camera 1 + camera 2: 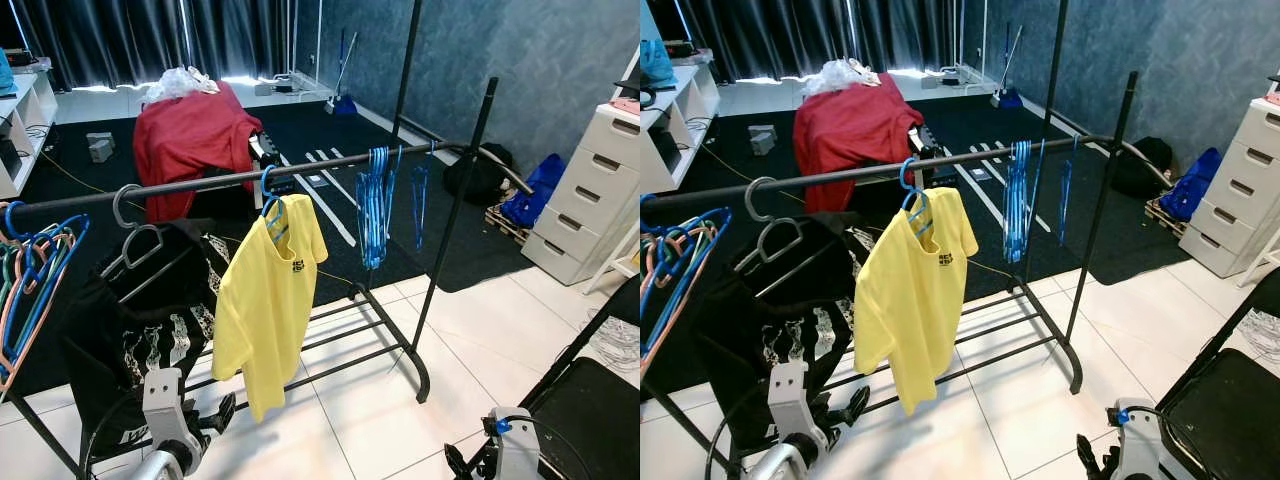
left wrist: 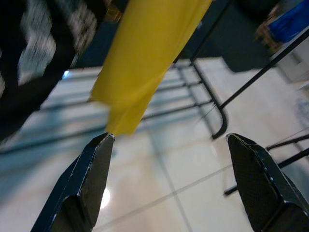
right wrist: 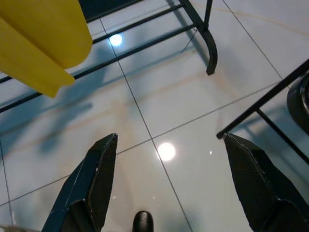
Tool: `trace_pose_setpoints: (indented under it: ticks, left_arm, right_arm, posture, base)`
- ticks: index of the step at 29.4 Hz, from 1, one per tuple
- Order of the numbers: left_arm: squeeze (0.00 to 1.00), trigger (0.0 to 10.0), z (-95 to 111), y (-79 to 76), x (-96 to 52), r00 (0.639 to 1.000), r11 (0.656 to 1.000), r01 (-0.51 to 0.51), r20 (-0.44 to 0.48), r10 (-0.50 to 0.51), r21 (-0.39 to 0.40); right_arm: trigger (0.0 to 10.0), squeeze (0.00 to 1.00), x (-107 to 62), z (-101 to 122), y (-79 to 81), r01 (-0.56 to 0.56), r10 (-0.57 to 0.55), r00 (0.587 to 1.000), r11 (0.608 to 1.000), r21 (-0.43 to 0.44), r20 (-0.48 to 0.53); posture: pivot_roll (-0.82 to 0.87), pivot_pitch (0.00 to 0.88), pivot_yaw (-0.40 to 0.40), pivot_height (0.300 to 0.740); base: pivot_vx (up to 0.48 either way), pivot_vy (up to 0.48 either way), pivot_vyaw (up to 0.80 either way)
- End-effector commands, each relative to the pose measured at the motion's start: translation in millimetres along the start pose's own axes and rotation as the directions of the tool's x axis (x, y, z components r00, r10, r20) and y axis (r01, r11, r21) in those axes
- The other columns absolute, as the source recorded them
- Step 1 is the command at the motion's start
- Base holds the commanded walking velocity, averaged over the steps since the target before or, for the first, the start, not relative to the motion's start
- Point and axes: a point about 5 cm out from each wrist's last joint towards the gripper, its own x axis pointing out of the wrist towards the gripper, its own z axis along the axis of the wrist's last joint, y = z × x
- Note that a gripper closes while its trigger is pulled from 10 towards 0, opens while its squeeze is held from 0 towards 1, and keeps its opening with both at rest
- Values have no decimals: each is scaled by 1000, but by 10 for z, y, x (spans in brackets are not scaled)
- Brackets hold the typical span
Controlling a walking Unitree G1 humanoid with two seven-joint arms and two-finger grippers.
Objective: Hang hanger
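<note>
A yellow T-shirt (image 1: 265, 310) hangs on a blue hanger (image 1: 270, 205) hooked over the black rail (image 1: 200, 185) of a clothes rack. Left of it on the same rail, a black printed garment (image 1: 140, 330) hangs on a grey hanger (image 1: 135, 245). A bunch of empty blue hangers (image 1: 375, 205) hangs further right, and several coloured hangers (image 1: 30, 270) hang at the far left. My left gripper (image 2: 171, 139) is low, near the yellow shirt's hem, open and holding nothing. My right gripper (image 3: 171, 140) is open over the white floor tiles, right of the rack's foot.
The rack's lower bars (image 1: 350, 340) and foot (image 1: 420, 385) stand on the tiles ahead. A black chair (image 1: 590, 410) is at my lower right, a white drawer unit (image 1: 590, 190) and a blue bag (image 1: 530, 190) further back. A red cloth heap (image 1: 195, 135) lies behind the rack.
</note>
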Motion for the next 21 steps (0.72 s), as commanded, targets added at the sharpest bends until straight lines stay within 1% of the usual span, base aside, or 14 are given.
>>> trace_pose_setpoints:
  ticks: [1, 3, 4, 5, 6, 7, 8, 12, 21]
  left_arm:
    - [0, 10000, 241, -117, 135, 994, 999, 52, 100, -52, 7]
    - [0, 10000, 241, -117, 135, 994, 999, 52, 100, -52, 7]
    - [0, 10000, 457, -190, 220, 981, 995, 82, 171, -91, 54]
    - [0, 10000, 618, -244, 274, 968, 991, 98, 223, -117, 94]
    - [0, 10000, 736, -285, 306, 957, 987, 98, 260, -128, 128]
    - [0, 10000, 736, -285, 306, 957, 987, 98, 260, -128, 128]
    - [0, 10000, 793, -305, 320, 951, 985, 95, 278, -133, 146]
    - [0, 10000, 839, -331, 325, 945, 984, 89, 300, -133, 154]
    - [0, 10000, 925, -362, 317, 930, 985, 90, 342, -136, 148]
  right_arm:
    - [10000, 0, 8, 10, -14, -2, 2, 1000, 1000, -22, 4]
    - [10000, 0, 8, 10, -14, -2, 2, 1000, 1000, -22, 4]
    - [10000, 0, 12, 10, -13, -3, 3, 1000, 1000, -26, 5]
    - [10000, 0, 13, 3, -11, -4, 4, 1000, 1000, -31, 6]
    - [10000, 0, 12, -1, -9, -8, 8, 1000, 999, -41, 6]
    - [10000, 0, 12, -1, -9, -8, 8, 1000, 999, -41, 6]
    - [10000, 0, 12, -2, -7, -11, 11, 1000, 999, -49, 6]
    - [10000, 0, 10, -16, -9, -14, 14, 1000, 998, -61, 2]
    - [10000, 0, 9, -31, -21, -22, 23, 1000, 996, -82, 4]
  posture:
    - [-41, 0, -56, 740]
    - [-41, 0, -56, 740]
    - [-55, 0, -47, 740]
    - [-68, 0, -40, 740]
    - [-76, 0, -34, 740]
    - [-76, 0, -34, 740]
    - [-76, 0, -34, 740]
    - [-84, 0, -33, 740]
    - [-90, 0, -35, 740]
  base:
    - [0, 0, 0]
    - [0, 0, 0]
    - [0, 0, 0]
    - [0, 0, 0]
    - [0, 0, 0]
    - [0, 0, 0]
    - [0, 0, 0]
    - [0, 0, 0]
    - [306, 0, 0]
